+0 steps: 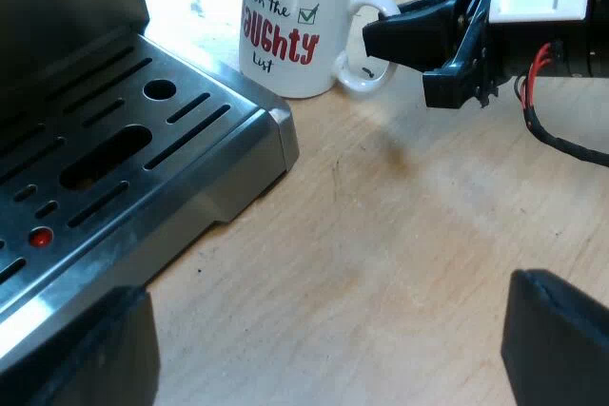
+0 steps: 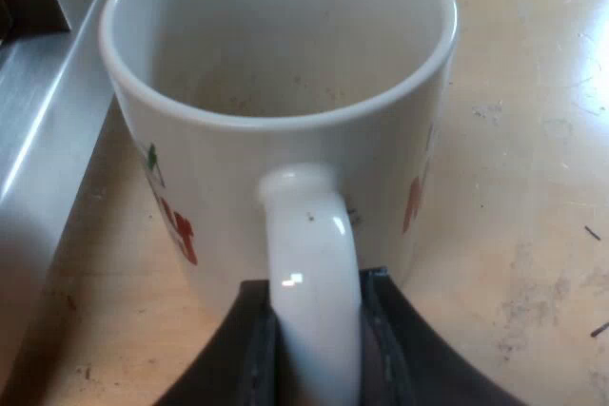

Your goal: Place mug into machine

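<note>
A white mug (image 1: 295,35) with red lettering stands upright on the wooden table, just beyond the corner of the espresso machine's metal drip tray (image 1: 143,168). My right gripper (image 1: 395,59) is at the mug's handle (image 1: 366,45). Seen from the right wrist, the mug (image 2: 238,197) is empty inside, and my right gripper (image 2: 319,330) is shut on its handle (image 2: 309,263), one black finger pressed against each side. My left gripper (image 1: 319,349) hovers open over bare wood near the tray's edge, holding nothing.
The slotted drip tray has a small red dot (image 1: 40,236) on it. The machine's metal side (image 2: 38,121) runs close beside the mug. Bare wooden table (image 1: 409,235) lies between the tray, the mug and my left gripper.
</note>
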Controlling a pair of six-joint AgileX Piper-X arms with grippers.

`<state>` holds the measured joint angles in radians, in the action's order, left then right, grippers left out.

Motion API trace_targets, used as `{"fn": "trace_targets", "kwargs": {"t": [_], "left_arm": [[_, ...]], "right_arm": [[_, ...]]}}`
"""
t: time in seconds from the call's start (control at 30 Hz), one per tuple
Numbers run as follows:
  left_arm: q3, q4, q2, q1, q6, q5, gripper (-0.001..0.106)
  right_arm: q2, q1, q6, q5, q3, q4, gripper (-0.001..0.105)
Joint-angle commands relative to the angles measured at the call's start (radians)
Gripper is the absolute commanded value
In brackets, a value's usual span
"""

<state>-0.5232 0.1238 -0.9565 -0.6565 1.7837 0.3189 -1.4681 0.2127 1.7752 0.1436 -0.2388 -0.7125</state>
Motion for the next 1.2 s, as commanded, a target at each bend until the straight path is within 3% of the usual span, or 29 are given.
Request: {"fn": "trace_targets", "kwargs": {"t": [0.03,0.37,0.53,0.77,0.9,1.03,1.1,1.2], "left_arm": [[-0.002,-0.02,-0.003,-0.004,0.015,-0.01,0.081],[-0.002,-0.02,-0.003,-0.004,0.019,-0.007,0.081],[-0.002,-0.02,0.001,-0.004,0.08,0.02,0.081],[-0.002,-0.021,0.084,-0.054,0.087,0.012,0.081],[-0.002,-0.021,0.151,-0.116,0.087,-0.06,0.081],[-0.002,-0.006,0.201,-0.166,0.087,-0.136,0.081],[-0.002,0.03,0.236,-0.193,0.087,-0.209,0.081],[-0.002,0.105,0.28,-0.214,0.087,-0.265,0.081]], "right_arm": [[0.011,0.003,0.014,-0.013,-0.007,-0.002,0.0],[0.231,0.003,0.048,-0.013,-0.005,0.208,0.0],[0.388,0.003,0.073,-0.013,-0.005,0.339,0.0],[0.614,0.003,0.092,-0.023,-0.005,0.535,0.0],[0.741,0.003,0.137,-0.058,-0.005,0.649,0.0],[0.849,0.003,0.137,-0.084,-0.005,0.754,0.0],[0.925,0.003,0.137,-0.144,-0.005,0.812,0.0],[1.008,0.003,0.137,-0.193,-0.005,0.878,0.0]]}}
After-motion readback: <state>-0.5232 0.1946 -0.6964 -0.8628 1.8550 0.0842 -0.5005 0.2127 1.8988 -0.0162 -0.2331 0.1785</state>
